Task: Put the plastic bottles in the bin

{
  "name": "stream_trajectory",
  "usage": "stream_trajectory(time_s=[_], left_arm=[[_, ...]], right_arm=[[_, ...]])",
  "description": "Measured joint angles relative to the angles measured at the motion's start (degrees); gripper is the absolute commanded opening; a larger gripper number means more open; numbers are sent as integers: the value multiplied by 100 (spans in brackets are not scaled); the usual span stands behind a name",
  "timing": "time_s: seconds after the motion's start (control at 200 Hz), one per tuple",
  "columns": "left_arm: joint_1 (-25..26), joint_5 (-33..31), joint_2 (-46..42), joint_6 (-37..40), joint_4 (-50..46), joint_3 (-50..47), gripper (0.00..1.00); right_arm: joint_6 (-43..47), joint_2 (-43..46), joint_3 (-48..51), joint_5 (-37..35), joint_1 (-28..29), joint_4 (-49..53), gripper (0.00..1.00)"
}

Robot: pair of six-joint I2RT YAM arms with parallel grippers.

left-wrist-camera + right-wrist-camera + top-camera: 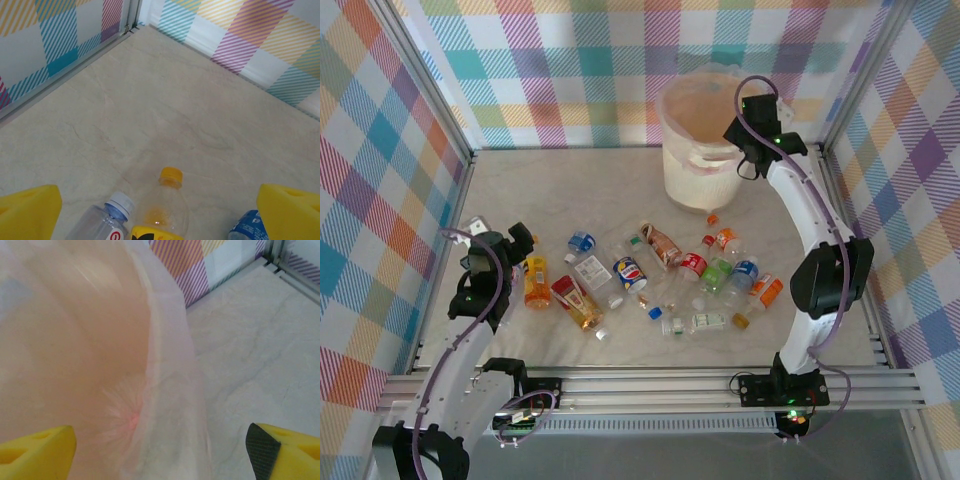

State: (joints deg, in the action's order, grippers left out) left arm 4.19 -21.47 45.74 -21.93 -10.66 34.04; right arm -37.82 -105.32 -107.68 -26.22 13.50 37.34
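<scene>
Several plastic bottles [630, 273] lie scattered across the middle of the table. The bin [695, 175] stands at the back, right of centre. My right gripper [740, 150] hangs over the bin's right rim, open, nothing between its yellow fingers [287, 450]; below them is the bin's translucent wall [100, 340]. My left gripper [505, 245] hovers open at the left end of the bottles. In its wrist view, an orange-capped bottle [162, 210] lies between the fingers [27, 212], flanked by a white-capped clear bottle [107, 220] and a blue-labelled one [247, 227].
Checked walls enclose the table on three sides, with metal frame rails along the edges [450, 200]. A loose orange cap [712, 218] lies just in front of the bin. Bare tabletop [570, 190] stretches between the bottles and the back wall.
</scene>
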Motion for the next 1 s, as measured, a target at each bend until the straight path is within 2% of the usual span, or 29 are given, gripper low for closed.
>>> stream_trajectory(time_s=[0.35,0.525,0.77,1.0], left_arm=[[0,-2,208,-203,-149,35,100],[0,-24,184,-271,-155,35,100],[0,-138,37,-278,-195,35,100],[0,-229,15,-315,-223,35,100]], right_arm=[[275,-4,-188,743,4,155,74],[466,-245,-750,1169,2,597,65],[579,-446,-1067,1631,-2,848,64],[758,-470,-1196,1976,-2,1082,58]])
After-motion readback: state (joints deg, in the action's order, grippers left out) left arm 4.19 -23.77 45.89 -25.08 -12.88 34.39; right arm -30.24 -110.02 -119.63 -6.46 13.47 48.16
